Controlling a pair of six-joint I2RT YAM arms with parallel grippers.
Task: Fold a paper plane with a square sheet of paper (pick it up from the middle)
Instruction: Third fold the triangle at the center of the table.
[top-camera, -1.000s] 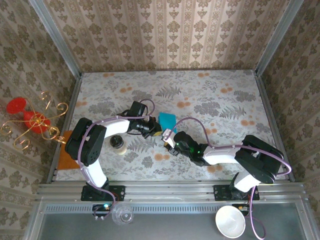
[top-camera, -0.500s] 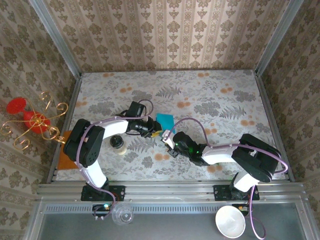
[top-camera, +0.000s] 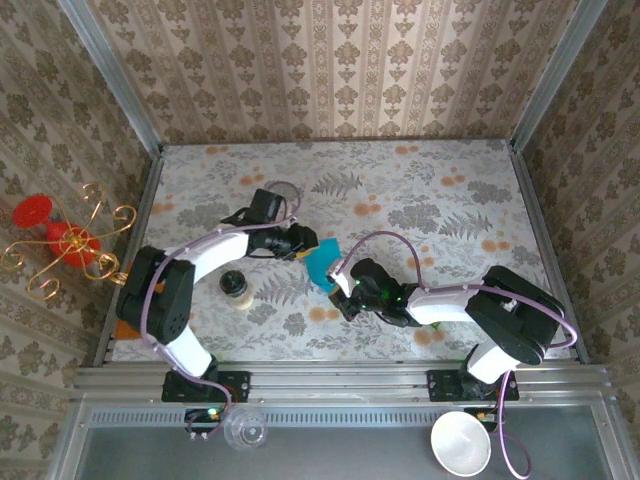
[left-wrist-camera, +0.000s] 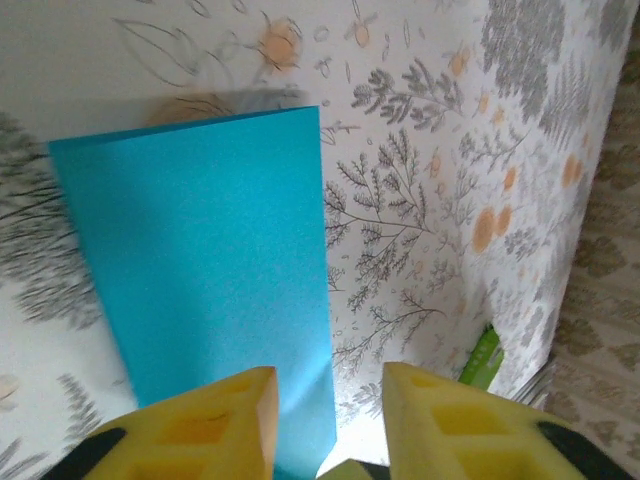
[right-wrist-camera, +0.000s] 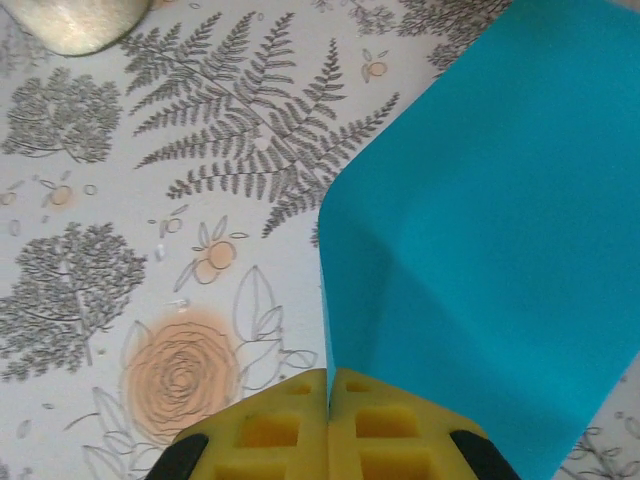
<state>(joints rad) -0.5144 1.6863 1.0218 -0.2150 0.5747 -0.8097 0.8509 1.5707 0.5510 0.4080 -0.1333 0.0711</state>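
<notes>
left gripper (top-camera: 300, 243) first: partly open, clasping nothing, yellow fingers (left-wrist-camera: 215, 425) set either side of a near corner of the square sheet of paper (top-camera: 322, 262). teal-blue and plain, lying near the middle of the table (top-camera: 450, 190), between the two grippers, one edge tucked behind the left-hand finger in the left wrist view. just right of that, pinched at its near edge by the right gripper (top-camera: 340, 287), pads (right-wrist-camera: 270, 430) pressed flat together on it; bowed in a soft curve away from the pinch.

floral print all over the table, grey ferns and orange blossoms, with striped damask wallpaper (top-camera: 340, 70) on three sides and metal rails at the corners. far left, beyond the wall, a red and gold ornament (top-camera: 60, 240). at the table's left edge, a sliver of orange mat (top-camera: 120, 327), mostly covered by the left arm. right of it, a small round jar (top-camera: 234, 286) with a dark lid, just beside that arm. on the near ledge below the arm bases, a clear glass (top-camera: 245, 430) at left and a white bowl (top-camera: 460, 443) at right.

hard to make out: a faint ring (top-camera: 283, 190) on the far side of the left arm, and a small green strip (left-wrist-camera: 482, 355) in the left wrist view, too blurred to name. cannot tell whether the sheet touches the left fingers.
</notes>
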